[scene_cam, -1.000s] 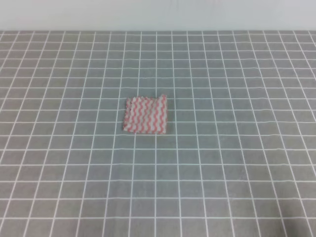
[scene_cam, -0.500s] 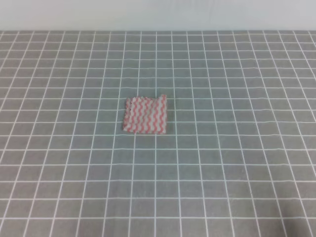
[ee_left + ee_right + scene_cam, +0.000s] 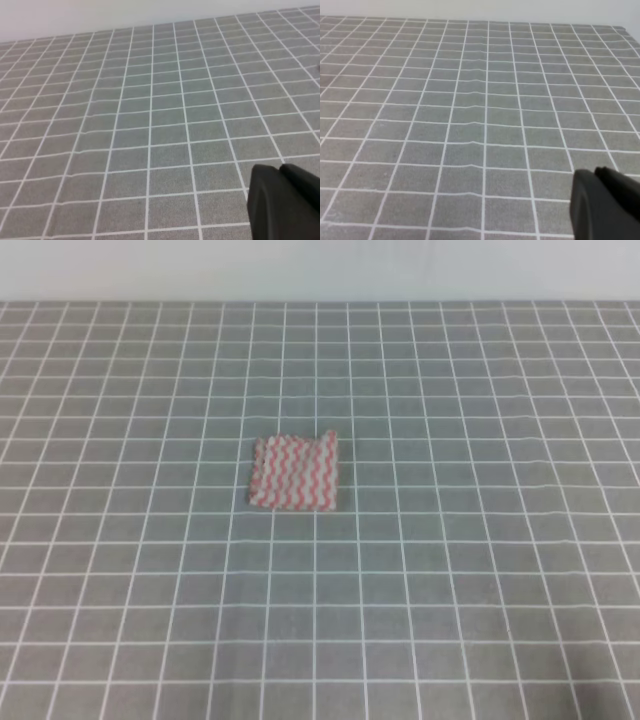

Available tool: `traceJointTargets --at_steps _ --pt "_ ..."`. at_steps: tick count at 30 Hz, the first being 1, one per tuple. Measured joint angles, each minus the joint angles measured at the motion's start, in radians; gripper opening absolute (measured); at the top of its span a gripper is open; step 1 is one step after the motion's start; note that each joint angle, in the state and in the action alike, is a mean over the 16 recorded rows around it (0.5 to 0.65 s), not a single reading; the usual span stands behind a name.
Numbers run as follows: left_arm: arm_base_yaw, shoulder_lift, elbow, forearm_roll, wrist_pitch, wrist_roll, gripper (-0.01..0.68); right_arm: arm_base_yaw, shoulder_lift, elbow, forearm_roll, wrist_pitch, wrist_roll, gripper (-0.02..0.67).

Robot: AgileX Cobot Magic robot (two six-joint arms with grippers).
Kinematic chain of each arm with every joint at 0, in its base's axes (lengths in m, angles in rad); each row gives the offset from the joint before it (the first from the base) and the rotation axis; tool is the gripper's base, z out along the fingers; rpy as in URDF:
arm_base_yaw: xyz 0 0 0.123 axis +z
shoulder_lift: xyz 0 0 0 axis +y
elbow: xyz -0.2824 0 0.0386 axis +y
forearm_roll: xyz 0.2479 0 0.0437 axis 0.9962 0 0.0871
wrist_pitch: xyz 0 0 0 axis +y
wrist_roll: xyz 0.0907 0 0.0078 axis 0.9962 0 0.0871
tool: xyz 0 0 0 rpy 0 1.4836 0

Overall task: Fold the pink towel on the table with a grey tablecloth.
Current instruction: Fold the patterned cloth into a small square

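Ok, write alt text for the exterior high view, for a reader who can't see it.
A small pink towel with pink-and-white wavy stripes lies flat, near the middle of a table covered by a grey cloth with a white grid. Its top right corner sticks up slightly past the top edge. No robot arm appears in this view, and a pale wall runs along the top.

Left gripper (image 3: 286,202): only a black corner shows at the lower right of the left wrist view, cut by the frame's edges; how its jaws stand cannot be told.
Right gripper (image 3: 605,202): likewise a dark block cropped at the lower right of the right wrist view; jaws unreadable.
Pink towel (image 3: 296,472): soft focus in the high view; whether layers lie doubled is unclear, and its edges blur.
Table with a grey tablecloth (image 3: 480,570): runs off the left, right and bottom edges.
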Motion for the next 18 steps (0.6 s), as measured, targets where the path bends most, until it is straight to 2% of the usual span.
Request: traceJointTargets --at_steps 18 --pt "0.000 -0.001 0.002 0.000 0.003 -0.001 0.000 0.000 -0.001 0.005 0.001 -0.005 0.000 -0.002"
